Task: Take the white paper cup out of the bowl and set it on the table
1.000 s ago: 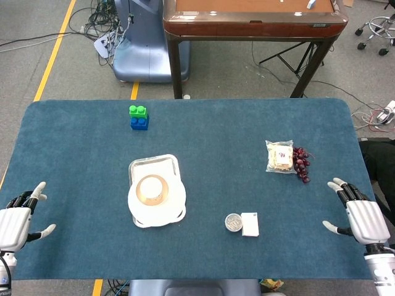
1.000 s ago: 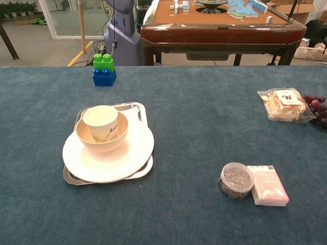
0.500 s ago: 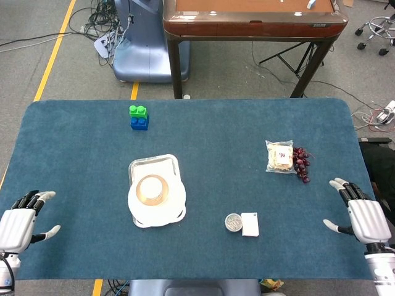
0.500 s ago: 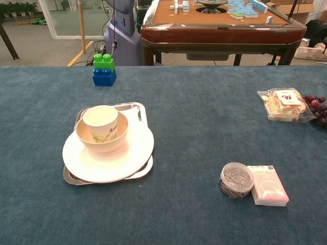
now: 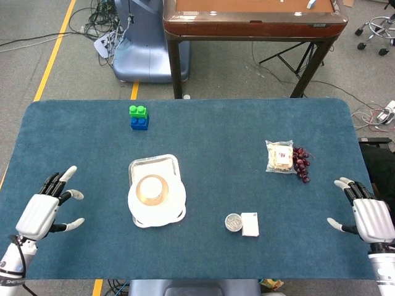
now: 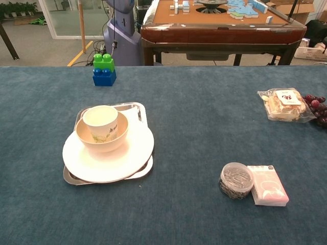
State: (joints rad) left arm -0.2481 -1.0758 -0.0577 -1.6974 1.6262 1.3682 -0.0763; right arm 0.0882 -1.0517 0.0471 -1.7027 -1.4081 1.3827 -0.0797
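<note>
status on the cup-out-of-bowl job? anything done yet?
Nothing done: the white paper cup sits upright in the bowl, on the white plate over the metal tray. In hand: nothing; the left hand is open over the table left of the plate, and the right hand is open at the far right edge. Left: reach, grip, lift, set on the table.

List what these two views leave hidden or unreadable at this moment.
- Both hands: the chest view shows neither; only the head view has the left hand and right hand.
- Right forearm: cut by the head view's bottom edge.
- Base of the white paper cup: hidden by the bowl wall in the chest view.
- Metal tray: mostly covered by the plate.
- Snack bag label: too small to read.
</note>
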